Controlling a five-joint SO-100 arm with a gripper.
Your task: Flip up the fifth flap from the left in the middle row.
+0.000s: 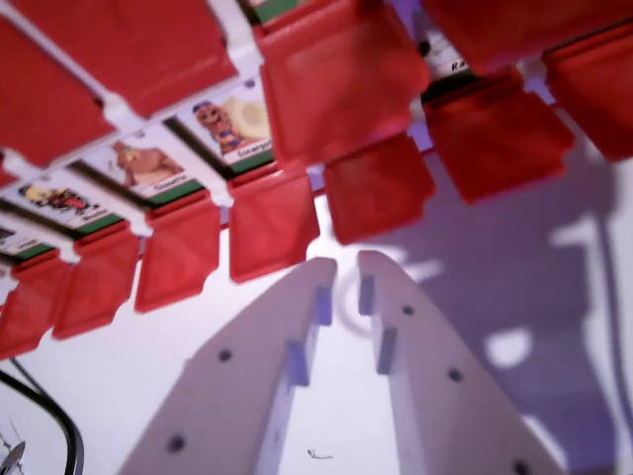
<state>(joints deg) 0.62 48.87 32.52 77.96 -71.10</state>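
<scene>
Surface: pale white tabletop (554, 297), smooth, crossed by soft violet shadows off to the claw's right; room beyond not visible.
Board: white plastic game board (129, 117) carrying rows of hinged flaps, filling the upper view, above and ahead of the claw tips.
Claw: white printed two-finger claw (342, 265), jaws parted by a narrow gap, nothing between them, released; tips just below the near row of flaps, not touching any.
Flaps, near row: about eight red plastic flaps (272, 223) hanging down toward the claw, running from far left up to upper right; count at the edges uncertain.
Flaps, farther rows: larger red panels across the top; exact count cannot be told.
Pictures: four uncovered character cards (148, 163) with green name strips, up and left of the claw.
Nearest flap: red square flap (379, 188) straight above the tips, flat face toward the camera, free edge pointing down at the claw, long axis roughly tilted with the row; which row counts as middle cannot be told.
Cable: black cable (49, 416) curving at lower left, well apart from the claw.
</scene>
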